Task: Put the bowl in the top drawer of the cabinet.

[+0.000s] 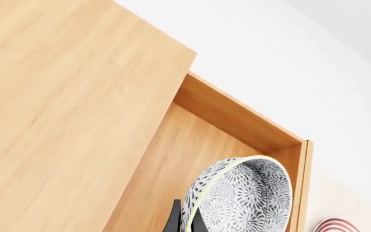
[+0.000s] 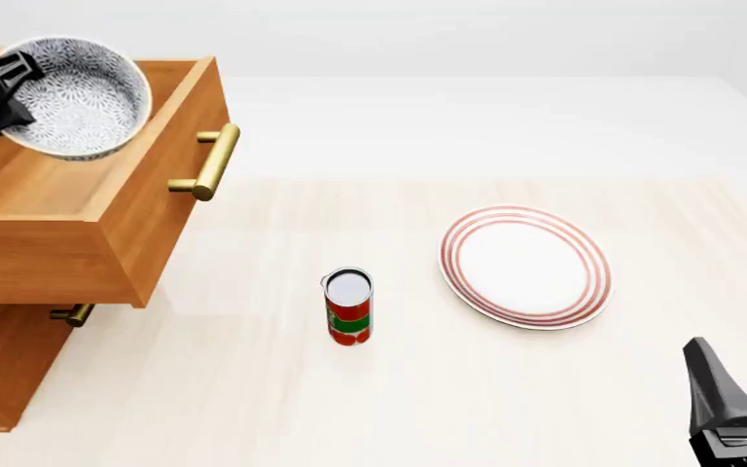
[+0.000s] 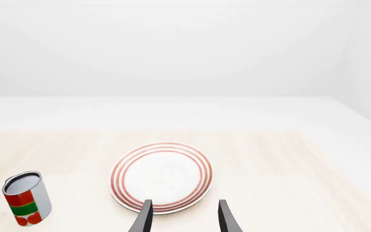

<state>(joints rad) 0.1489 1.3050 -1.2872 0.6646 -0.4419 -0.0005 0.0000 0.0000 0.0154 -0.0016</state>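
The bowl (image 2: 79, 95), white with a fine blue-grey floral pattern, hangs tilted over the pulled-out top drawer (image 2: 153, 209) of the wooden cabinet (image 2: 11, 365). My left gripper (image 2: 11, 76) is shut on the bowl's rim at the far left. The left wrist view shows the bowl (image 1: 243, 193) above the drawer's floor (image 1: 172, 159), pinched between the black fingers (image 1: 172, 220). My right gripper (image 3: 182, 217) stands open near the table's front right, with nothing between its fingers.
A white plate with red rings (image 2: 525, 266) lies right of centre. A red and green can (image 2: 347, 306) stands upright in front of the cabinet. The drawer's brass bar handle (image 2: 211, 161) juts toward the table, and a smaller lower handle (image 2: 73, 313) shows beneath.
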